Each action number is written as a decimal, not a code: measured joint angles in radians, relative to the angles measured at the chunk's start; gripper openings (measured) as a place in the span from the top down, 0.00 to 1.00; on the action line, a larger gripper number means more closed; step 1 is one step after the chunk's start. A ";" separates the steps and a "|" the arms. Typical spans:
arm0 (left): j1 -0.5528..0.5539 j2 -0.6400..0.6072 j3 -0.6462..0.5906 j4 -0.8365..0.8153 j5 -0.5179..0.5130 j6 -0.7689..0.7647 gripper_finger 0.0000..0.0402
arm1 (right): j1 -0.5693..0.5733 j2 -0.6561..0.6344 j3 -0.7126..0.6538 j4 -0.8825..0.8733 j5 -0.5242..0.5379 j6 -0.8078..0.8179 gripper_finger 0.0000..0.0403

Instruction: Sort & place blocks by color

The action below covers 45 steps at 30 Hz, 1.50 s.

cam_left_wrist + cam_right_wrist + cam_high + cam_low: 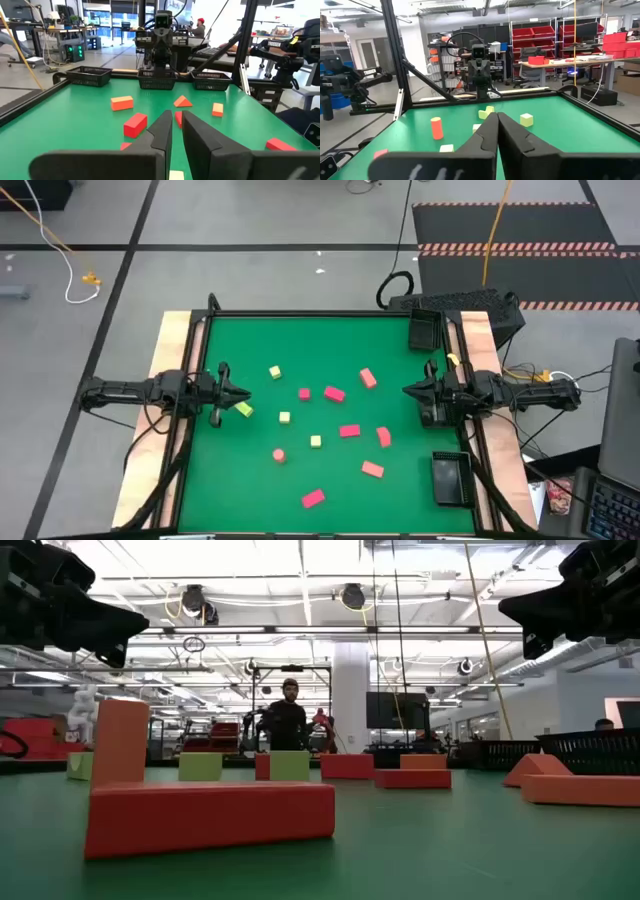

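Note:
Pink-red and yellow-green blocks lie flat and scattered across the green table [330,340]. Among them are a yellow-green cube [274,371], a pink brick [334,393], a small round pink piece [279,454] and a pink brick [313,498] near the near edge. My left gripper [241,393] hovers at the table's left side, its fingers a narrow gap apart [176,119]. It holds nothing; a yellow-green block [244,410] lies just beside its tips. My right gripper [407,390] hovers at the right side, shut and empty [496,117].
Three small black trays sit on the right side, one at the far corner [424,330], one at the near corner [450,478] and one between them. A black rail frames the table, with wooden strips along its left and right sides. A person [288,720] stands in the room beyond.

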 joint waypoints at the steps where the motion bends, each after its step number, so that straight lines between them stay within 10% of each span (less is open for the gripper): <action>1: 0.000 0.000 0.000 0.000 0.000 0.000 0.88 | 0.000 0.000 0.000 0.000 0.000 0.000 1.00; 34: 0.000 0.000 0.000 0.005 0.000 0.003 0.88 | 0.000 0.000 0.000 0.000 0.000 0.000 1.00; 45: 0.000 0.000 -0.001 0.258 -0.015 -0.068 0.88 | 0.000 0.000 0.000 0.066 0.000 0.009 1.00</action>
